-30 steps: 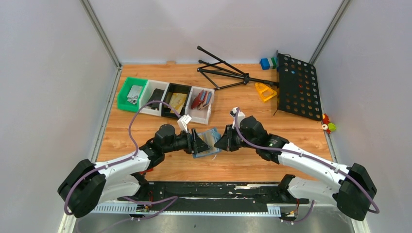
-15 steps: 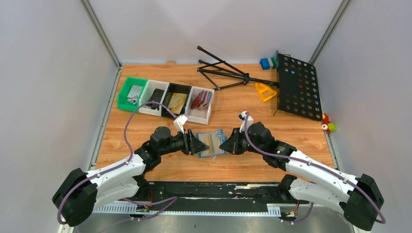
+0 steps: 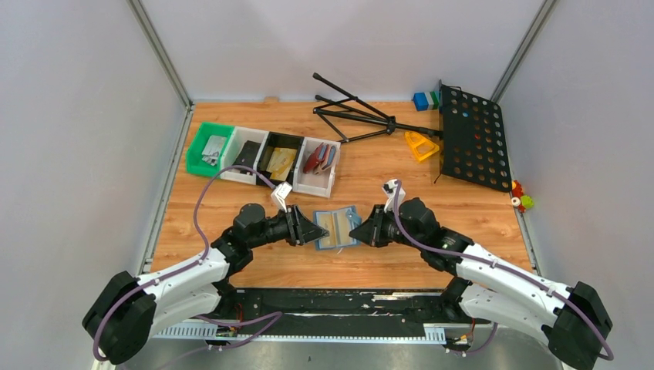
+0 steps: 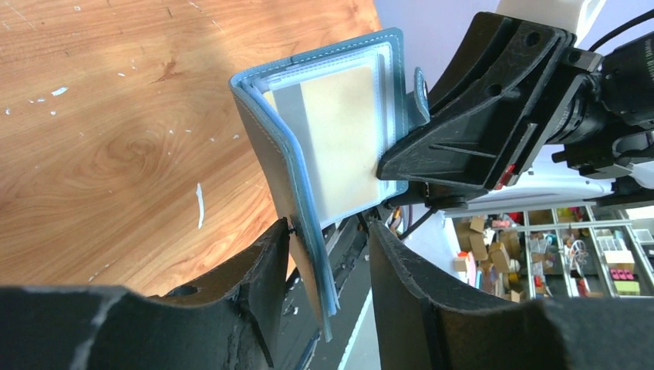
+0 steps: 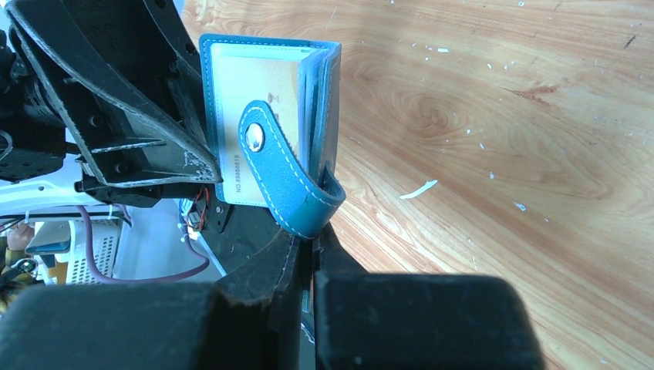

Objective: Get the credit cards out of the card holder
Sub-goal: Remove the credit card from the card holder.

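The card holder (image 3: 335, 228), a slate-blue bifold, is held open and on edge well above the wood between my two grippers. My right gripper (image 5: 315, 239) is shut on its right edge, beside the snap strap (image 5: 281, 173). My left gripper (image 4: 328, 231) is open. The holder's free leaves (image 4: 308, 231) stand between its fingers, against the left finger (image 4: 266, 258) and clear of the right one. Credit cards sit in the clear sleeves: a tan one (image 4: 343, 135) and a pale one with a grey stripe. The right wrist view shows the tan card (image 5: 258, 92).
A row of bins (image 3: 262, 158) stands at the back left, one with dark red wallets (image 3: 316, 160). A folded black stand (image 3: 355, 117), a perforated black plate (image 3: 472, 137), a yellow piece (image 3: 421, 145) and small blocks (image 3: 424, 100) lie at the back right.
The card holder has shifted a little right with my right gripper. My left gripper has barely moved, its jaws narrowing around the holder's free leaves.
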`<action>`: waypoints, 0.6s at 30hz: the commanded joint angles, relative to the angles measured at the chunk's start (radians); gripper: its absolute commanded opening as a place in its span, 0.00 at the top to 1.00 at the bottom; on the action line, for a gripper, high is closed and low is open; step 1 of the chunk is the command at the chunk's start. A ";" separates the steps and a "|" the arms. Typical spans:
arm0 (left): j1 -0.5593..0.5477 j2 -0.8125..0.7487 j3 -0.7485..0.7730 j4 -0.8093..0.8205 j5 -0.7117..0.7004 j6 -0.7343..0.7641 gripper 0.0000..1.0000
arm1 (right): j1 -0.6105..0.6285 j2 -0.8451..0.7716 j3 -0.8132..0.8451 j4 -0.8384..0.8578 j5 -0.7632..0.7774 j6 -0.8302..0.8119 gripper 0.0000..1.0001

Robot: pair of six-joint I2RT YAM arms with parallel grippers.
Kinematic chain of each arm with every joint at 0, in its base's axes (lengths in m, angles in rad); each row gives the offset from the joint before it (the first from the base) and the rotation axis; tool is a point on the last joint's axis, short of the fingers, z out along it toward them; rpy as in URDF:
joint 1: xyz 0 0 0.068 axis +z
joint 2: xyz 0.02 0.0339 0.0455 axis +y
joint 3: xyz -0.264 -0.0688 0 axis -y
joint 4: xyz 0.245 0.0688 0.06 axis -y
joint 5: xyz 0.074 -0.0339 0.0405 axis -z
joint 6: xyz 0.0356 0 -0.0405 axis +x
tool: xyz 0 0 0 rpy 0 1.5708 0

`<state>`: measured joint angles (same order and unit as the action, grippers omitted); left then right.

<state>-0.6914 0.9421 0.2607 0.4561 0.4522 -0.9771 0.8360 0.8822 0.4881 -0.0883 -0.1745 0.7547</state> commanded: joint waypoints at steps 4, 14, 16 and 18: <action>0.013 -0.021 -0.015 0.093 0.026 -0.023 0.35 | -0.010 -0.030 -0.028 0.115 -0.009 0.026 1.00; 0.024 -0.030 -0.068 0.185 0.014 -0.039 0.08 | -0.010 -0.086 -0.120 0.230 0.009 0.032 1.00; 0.025 -0.030 -0.073 0.199 0.023 -0.032 0.08 | -0.011 -0.099 -0.144 0.265 0.019 0.034 1.00; 0.026 -0.033 -0.071 0.203 0.030 -0.023 0.11 | -0.011 -0.108 -0.166 0.294 0.032 0.035 1.00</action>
<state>-0.6724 0.9279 0.1898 0.5739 0.4667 -1.0153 0.8295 0.8062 0.3508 0.0570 -0.1699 0.7761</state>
